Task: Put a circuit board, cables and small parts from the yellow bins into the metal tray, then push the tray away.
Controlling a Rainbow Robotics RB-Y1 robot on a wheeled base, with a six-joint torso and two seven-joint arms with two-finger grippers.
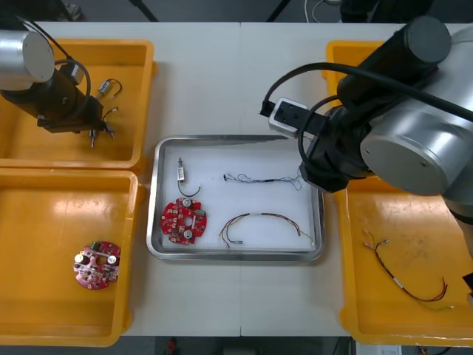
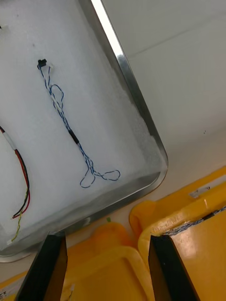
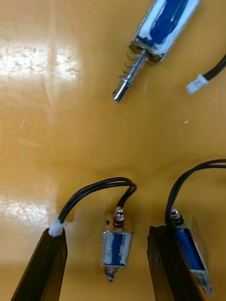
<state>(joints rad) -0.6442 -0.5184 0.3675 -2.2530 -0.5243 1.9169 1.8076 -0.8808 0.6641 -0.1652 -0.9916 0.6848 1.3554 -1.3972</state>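
In the far left yellow bin (image 1: 37, 151), the left gripper (image 1: 92, 132) hangs low over a cluster of small parts. Its fingers (image 3: 47, 263) stand apart and grip nothing. One small metal part (image 3: 117, 247) lies on the bin floor between them, roughly centred, its long axis running with the fingers. Its black lead (image 3: 94, 188) loops off toward one fingertip. A second part (image 3: 190, 247) sits close against the other finger, on its outer side. A third part (image 3: 157, 28) lies well beyond.

The metal tray (image 1: 157, 200) already holds a circuit board (image 1: 183, 220), a blue and white cable (image 1: 262, 179), a red and yellow cable (image 1: 259, 222) and one small part (image 1: 182, 171). The right gripper (image 2: 106, 240) is moving by the tray's right side, fingers apart and empty.

We read the step as picking another small part, with the grasp not yet made. The next move calls for a close across the centred part's body. We judge the risk to be the neighbour beside the finger and the looping lead, as either could be caught or dragged along.
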